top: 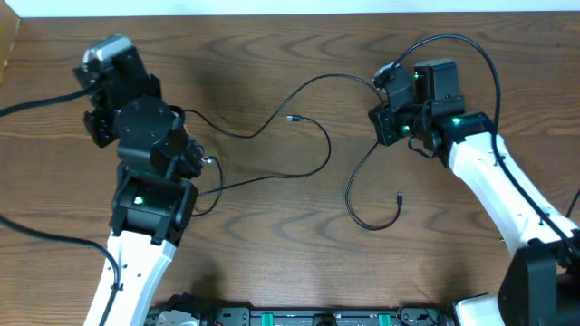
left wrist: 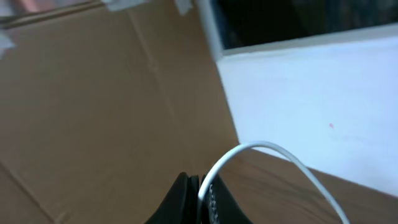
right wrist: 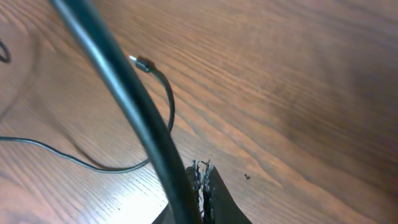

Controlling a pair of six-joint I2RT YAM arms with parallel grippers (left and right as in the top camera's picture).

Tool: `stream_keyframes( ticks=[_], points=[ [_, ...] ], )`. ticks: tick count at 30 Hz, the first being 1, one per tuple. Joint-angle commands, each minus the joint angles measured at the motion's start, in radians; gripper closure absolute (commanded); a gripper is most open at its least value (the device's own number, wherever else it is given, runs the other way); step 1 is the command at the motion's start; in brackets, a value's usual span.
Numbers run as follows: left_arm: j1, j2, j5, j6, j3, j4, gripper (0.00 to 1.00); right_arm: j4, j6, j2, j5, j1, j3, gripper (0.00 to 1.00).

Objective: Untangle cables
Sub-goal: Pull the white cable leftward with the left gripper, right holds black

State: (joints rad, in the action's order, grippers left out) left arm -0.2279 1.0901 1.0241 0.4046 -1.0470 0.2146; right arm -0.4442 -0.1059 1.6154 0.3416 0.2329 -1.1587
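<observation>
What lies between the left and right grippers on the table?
Overhead view: thin black cables looping across the wooden table, one plug end loose between.

This is looking like a robotics lab: a left arm (top: 136,244) and a right arm (top: 494,177) are reaching over a wood-grain surface (top: 272,263) from its near edge, cardboard (left wrist: 93,112) and a white wall (left wrist: 311,93) bordering its far left corner.

- Overhead: high up, looking straight down on the whole table (top: 272,54).
- Left wrist: tilted up toward the far-left cardboard (left wrist: 93,93), whose edge the overhead view also catches.
- Right wrist: low and close, facing left across the table; it shares a black cable (right wrist: 169,106) with the overhead view.
</observation>
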Motion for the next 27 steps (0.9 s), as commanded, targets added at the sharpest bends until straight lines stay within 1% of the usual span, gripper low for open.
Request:
stream_keyframes(
  ticks=[1,7,10,14,19,24,27],
  points=[
    [0.039,-0.008,0.035,0.052,-0.02,0.041,0.92,0.002,-0.004,0.02,-0.039,-0.004,-0.009,0.99],
    [0.081,-0.008,0.036,0.101,-0.02,0.109,0.93,-0.004,-0.008,0.024,-0.131,-0.036,-0.009,0.99],
    [0.102,-0.009,0.035,0.154,-0.02,0.171,0.92,-0.043,-0.034,0.025,-0.192,-0.076,-0.009,0.99],
    [0.115,-0.009,0.035,0.224,-0.02,0.248,0.93,-0.104,-0.036,0.027,-0.307,-0.14,-0.008,0.99],
    [0.116,-0.009,0.036,0.285,-0.02,0.267,0.93,-0.176,-0.067,0.031,-0.496,-0.243,-0.005,0.99],
    [0.154,-0.009,0.046,0.284,-0.02,0.266,0.93,-0.198,-0.067,0.031,-0.495,-0.387,-0.005,0.99],
    [0.189,-0.009,0.072,0.283,-0.019,0.266,0.92,-0.206,-0.067,0.031,-0.398,-0.468,-0.005,0.99]
  ],
)
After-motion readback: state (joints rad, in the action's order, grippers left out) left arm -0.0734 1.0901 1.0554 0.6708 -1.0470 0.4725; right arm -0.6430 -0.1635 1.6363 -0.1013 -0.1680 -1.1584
